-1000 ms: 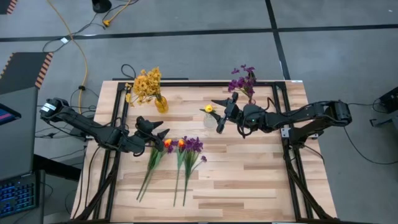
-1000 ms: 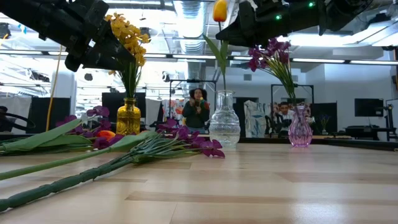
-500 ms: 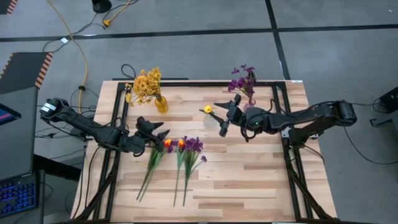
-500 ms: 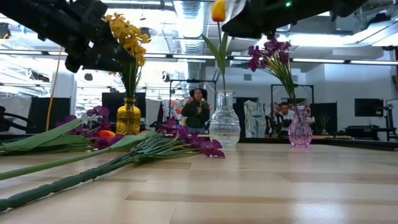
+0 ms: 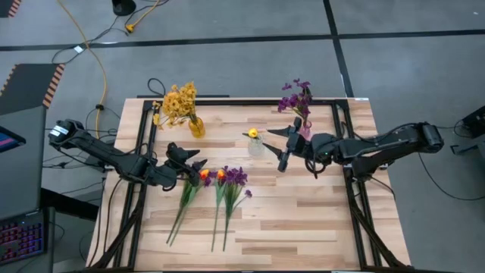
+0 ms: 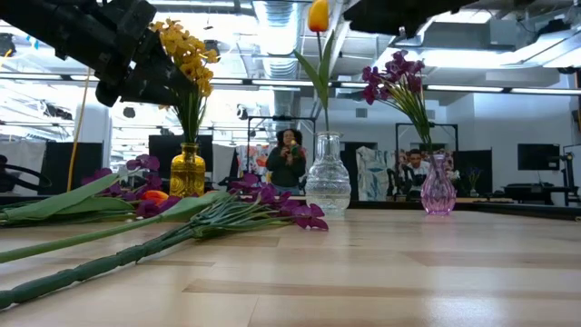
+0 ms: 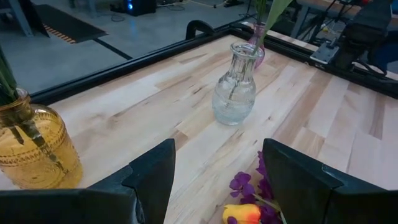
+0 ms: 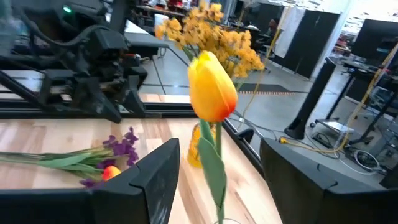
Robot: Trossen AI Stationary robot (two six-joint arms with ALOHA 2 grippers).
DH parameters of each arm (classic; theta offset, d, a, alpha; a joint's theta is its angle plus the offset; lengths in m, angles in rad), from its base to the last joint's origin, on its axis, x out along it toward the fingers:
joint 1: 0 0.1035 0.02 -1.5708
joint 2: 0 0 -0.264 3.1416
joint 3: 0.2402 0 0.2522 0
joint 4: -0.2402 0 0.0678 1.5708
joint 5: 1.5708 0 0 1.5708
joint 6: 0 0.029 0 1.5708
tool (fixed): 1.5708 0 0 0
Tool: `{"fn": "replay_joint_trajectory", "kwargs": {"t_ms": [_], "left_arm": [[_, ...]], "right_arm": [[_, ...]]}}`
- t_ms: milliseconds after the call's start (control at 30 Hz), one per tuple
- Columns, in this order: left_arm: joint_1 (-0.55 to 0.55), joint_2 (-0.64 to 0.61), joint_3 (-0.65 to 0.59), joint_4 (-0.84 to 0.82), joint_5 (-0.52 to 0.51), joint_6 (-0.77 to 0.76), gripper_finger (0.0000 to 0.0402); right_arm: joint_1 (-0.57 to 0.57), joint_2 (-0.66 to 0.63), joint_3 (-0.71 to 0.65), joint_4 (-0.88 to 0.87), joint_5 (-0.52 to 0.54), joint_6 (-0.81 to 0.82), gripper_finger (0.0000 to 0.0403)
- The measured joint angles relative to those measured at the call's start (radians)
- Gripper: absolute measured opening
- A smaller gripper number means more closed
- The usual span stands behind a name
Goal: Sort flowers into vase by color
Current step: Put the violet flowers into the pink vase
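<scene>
The clear vase (image 5: 256, 145) holds one orange-yellow tulip (image 5: 253, 133), upright with its stem in the neck (image 6: 325, 136). My right gripper (image 5: 280, 148) is open just right of that vase; its wrist view shows the tulip bud (image 8: 211, 87) ahead of its spread fingers, untouched. My left gripper (image 5: 194, 162) is open and hovers over the flowers lying flat on the table: two tulips (image 5: 204, 174) and two purple blooms (image 5: 237, 176), stems pointing to the near edge. Yellow clusters (image 5: 179, 101) stand in the amber vase (image 5: 196, 127), purple blooms (image 5: 296, 95) in the pink vase (image 5: 305, 130).
The three vases stand in a row across the far half of the table: amber (image 6: 187, 170), clear (image 6: 327, 177), pink (image 6: 438, 186). Bare wood (image 5: 303, 212) fills the near right part. A black frame (image 5: 144, 152) edges the table. People (image 6: 289, 159) show in the room behind.
My right gripper has drawn back from the clear vase toward the table's right edge, staying open, and its arm has left most of the low view. The tulip stays upright in the vase.
</scene>
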Motion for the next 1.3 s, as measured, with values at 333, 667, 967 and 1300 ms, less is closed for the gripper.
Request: {"fn": "replay_joint_trajectory", "kwargs": {"t_ms": [333,667,967,1300], "left_arm": [[0.0,0.0,0.0,0.0,0.014,0.004,0.0229],[0.0,0.0,0.05,-0.018,0.25,0.049,0.0229],[-0.001,0.0,0.257,-0.361,0.387,-0.021,0.0229],[-0.053,0.0,0.356,-0.603,0.543,-0.292,0.0229]], "right_arm": [[0.122,-0.057,0.0,-0.04,-0.001,0.0,0.025],[0.245,-0.057,0.0,-0.065,-0.002,0.001,0.025],[0.27,-0.024,0.0,-0.099,-0.003,0.103,0.025],[0.269,0.046,0.0,-0.144,-0.003,0.105,0.025]]}}
